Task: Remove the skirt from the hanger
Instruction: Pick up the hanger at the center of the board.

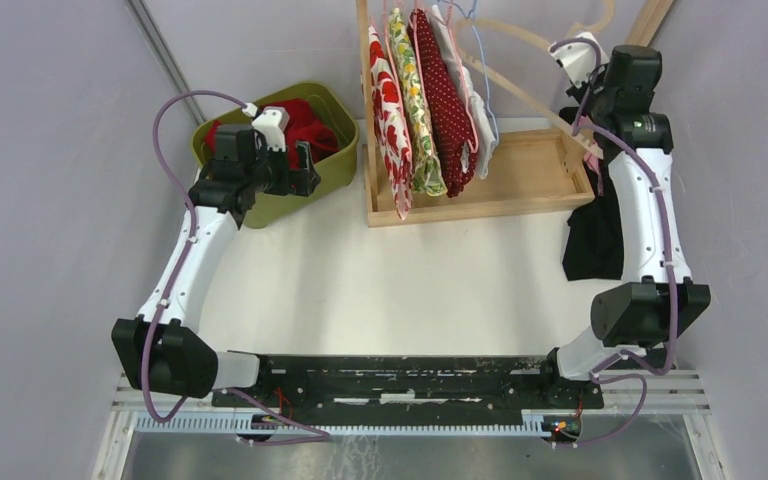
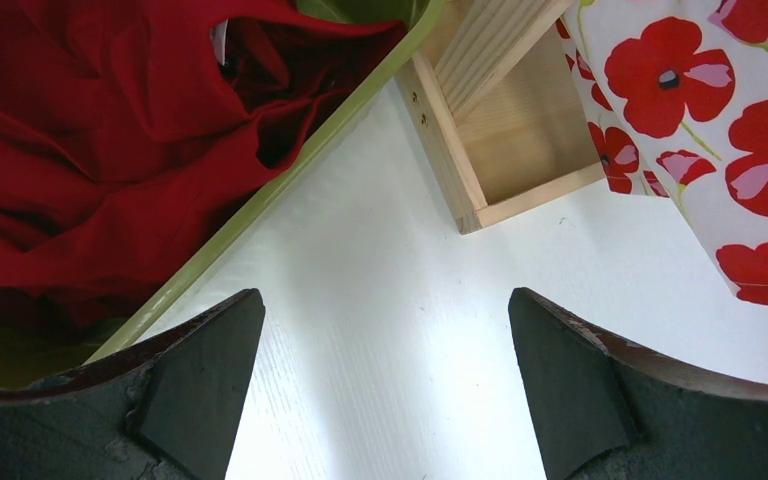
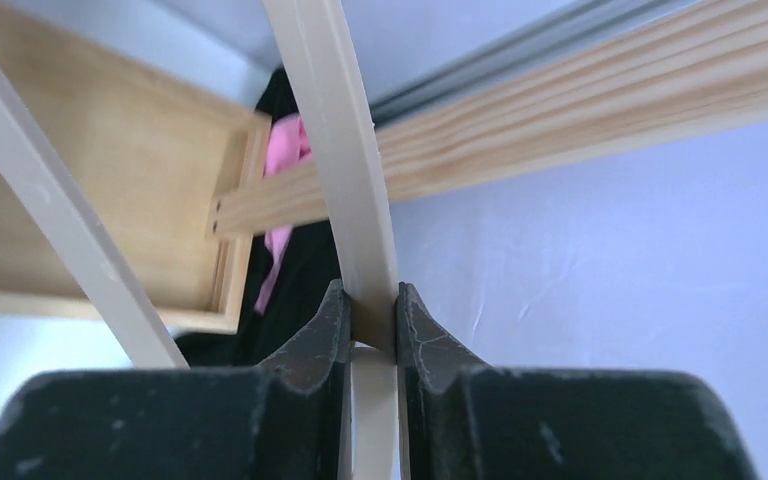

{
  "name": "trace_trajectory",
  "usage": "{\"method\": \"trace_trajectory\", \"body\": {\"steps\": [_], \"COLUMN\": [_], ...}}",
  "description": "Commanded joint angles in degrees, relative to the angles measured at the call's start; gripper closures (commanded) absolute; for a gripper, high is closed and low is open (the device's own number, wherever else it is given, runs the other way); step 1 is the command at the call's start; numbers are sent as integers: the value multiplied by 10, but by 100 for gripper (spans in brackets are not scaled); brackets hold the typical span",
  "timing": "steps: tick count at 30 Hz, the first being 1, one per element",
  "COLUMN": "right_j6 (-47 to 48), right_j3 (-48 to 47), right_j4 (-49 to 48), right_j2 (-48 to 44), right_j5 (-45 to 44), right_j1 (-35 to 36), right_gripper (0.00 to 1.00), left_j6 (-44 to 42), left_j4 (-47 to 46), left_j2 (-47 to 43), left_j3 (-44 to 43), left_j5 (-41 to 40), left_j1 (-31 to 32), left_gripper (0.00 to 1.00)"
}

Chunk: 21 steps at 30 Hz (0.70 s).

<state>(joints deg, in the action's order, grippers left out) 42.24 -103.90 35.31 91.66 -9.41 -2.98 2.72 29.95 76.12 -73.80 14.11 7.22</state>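
Note:
My right gripper (image 3: 365, 295) is shut on a cream hanger (image 3: 335, 120) at the back right, beside the wooden rack; in the top view the hanger (image 1: 530, 95) arcs from the rack's rail to the gripper (image 1: 588, 120). A black skirt (image 1: 595, 235) lies below it at the table's right edge, partly hidden by the arm. It shows in the right wrist view (image 3: 300, 260) with a pink piece (image 3: 285, 150). I cannot tell whether it is still attached to the hanger. My left gripper (image 2: 385, 300) is open and empty over the white table, next to the green bin (image 1: 335, 165).
The green bin (image 2: 290, 170) holds red cloth (image 2: 80, 150). The wooden rack (image 1: 520, 165) carries several hung skirts, the poppy-print one (image 2: 720, 100) nearest my left gripper. Grey walls close in both sides.

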Motion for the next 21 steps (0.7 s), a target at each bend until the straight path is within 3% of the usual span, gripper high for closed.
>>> {"method": "trace_trajectory", "body": {"steps": [1, 10, 13, 16, 21], "right_j6": [-68, -46, -32, -24, -17], "right_j3": [-81, -75, -38, -4, 137], "right_j4": [-27, -154, -203, -190, -209], "right_j2": [-24, -20, -34, -53, -121], "right_j5": [39, -94, -115, -109, -110], "right_j1": [8, 38, 44, 46, 47], "right_gripper": [99, 99, 99, 99, 99], "left_j6": [-11, -9, -9, -11, -11], "left_j4": [-10, -12, -12, -13, -11], "left_j2": [-14, -11, -11, -8, -7], "left_j3": [-6, -10, -10, -10, -13], "left_j5": [15, 13, 14, 15, 23], "left_j1": [3, 3, 3, 4, 8], "left_gripper": [1, 1, 1, 1, 1]}}
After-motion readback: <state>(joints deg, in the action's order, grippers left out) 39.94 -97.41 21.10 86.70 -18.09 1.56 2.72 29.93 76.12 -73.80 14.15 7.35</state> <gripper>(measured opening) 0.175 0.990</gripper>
